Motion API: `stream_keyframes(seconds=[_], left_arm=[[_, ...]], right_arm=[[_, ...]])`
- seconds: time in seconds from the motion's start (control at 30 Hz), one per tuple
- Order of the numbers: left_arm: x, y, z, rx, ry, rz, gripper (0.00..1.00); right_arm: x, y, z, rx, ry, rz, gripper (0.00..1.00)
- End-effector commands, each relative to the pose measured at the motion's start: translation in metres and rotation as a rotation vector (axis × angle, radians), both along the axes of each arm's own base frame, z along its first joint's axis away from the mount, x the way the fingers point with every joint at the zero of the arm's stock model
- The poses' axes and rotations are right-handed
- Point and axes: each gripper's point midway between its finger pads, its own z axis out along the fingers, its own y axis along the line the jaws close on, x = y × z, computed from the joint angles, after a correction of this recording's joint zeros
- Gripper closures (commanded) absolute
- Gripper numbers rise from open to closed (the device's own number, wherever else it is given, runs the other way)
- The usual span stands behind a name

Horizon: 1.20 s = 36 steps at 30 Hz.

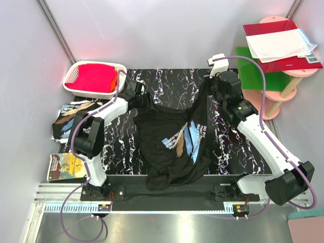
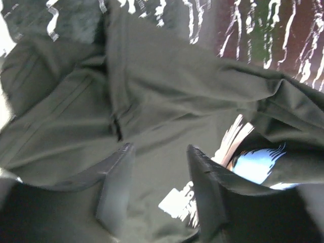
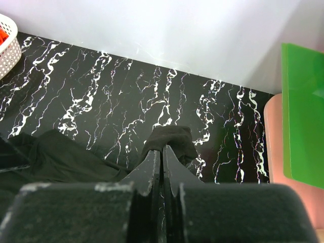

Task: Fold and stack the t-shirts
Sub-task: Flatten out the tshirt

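Centrally, we see a crumpled black t-shirt point(image 1: 174, 147) stretched across the marbled table point(image 1: 238, 152), our right gripper point(image 3: 162, 150) clamped on one fold, our left gripper point(image 2: 161, 152) poised, jaws apart, over its cloth.

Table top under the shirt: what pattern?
The table top is black with white marble-like veins, clearest in the right wrist view.

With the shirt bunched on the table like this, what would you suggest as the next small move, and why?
Probably close the left gripper on the t-shirt cloth lying between its parted jaws. The right gripper already pinches the shirt near its far right edge, so a second hold would let both arms spread it flat.
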Motion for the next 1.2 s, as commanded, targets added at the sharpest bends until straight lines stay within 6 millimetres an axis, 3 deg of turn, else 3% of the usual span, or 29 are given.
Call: stream_keyframes(seconds=[0.0,0.1,0.17,0.47,0.63,0.8,0.87,0.9,0.97,1.0,1.1,1.17], left_arm=[[0.027,-0.016,0.014,-0.06,-0.066,-0.005,0.54],[0.03,-0.011,0.005,-0.023,-0.062,0.018,0.43],[0.031,-0.008,0.003,-0.01,-0.065,0.022,0.42],[0.029,-0.003,-0.016,0.028,-0.025,0.031,0.47],[0.025,0.004,-0.033,0.074,0.011,0.041,0.46],[0.023,0.005,-0.038,0.088,0.021,0.041,0.45],[0.024,0.005,-0.035,0.083,0.013,0.038,0.52],[0.026,0.003,-0.033,0.075,0.008,0.034,0.65],[0.026,-0.001,-0.036,0.065,0.016,0.02,0.8],[0.029,-0.002,-0.033,0.059,0.008,0.019,0.99],[0.03,-0.003,-0.032,0.055,0.006,0.023,1.0],[0.031,0.0,-0.019,0.06,-0.025,0.03,1.0]], right_arm=[[-0.002,-0.001,0.021,0.041,-0.062,0.003,1.0],[-0.002,-0.001,0.02,0.04,-0.059,0.0,1.0],[-0.003,-0.002,0.02,0.037,-0.058,0.001,1.0],[0.001,0.0,0.012,0.032,-0.041,0.0,1.0],[0.002,0.0,0.009,0.029,-0.036,-0.005,1.0],[0.003,0.001,0.004,0.027,-0.024,-0.004,1.0],[0.003,0.001,0.003,0.027,-0.023,-0.004,1.0],[0.003,0.001,0.003,0.027,-0.021,-0.003,1.0],[0.003,0.001,0.002,0.029,-0.019,-0.005,1.0],[0.003,0.001,0.002,0.03,-0.019,-0.003,1.0],[0.002,0.001,0.002,0.031,-0.019,-0.002,1.0],[0.001,0.002,0.001,0.033,-0.018,0.001,1.0]])
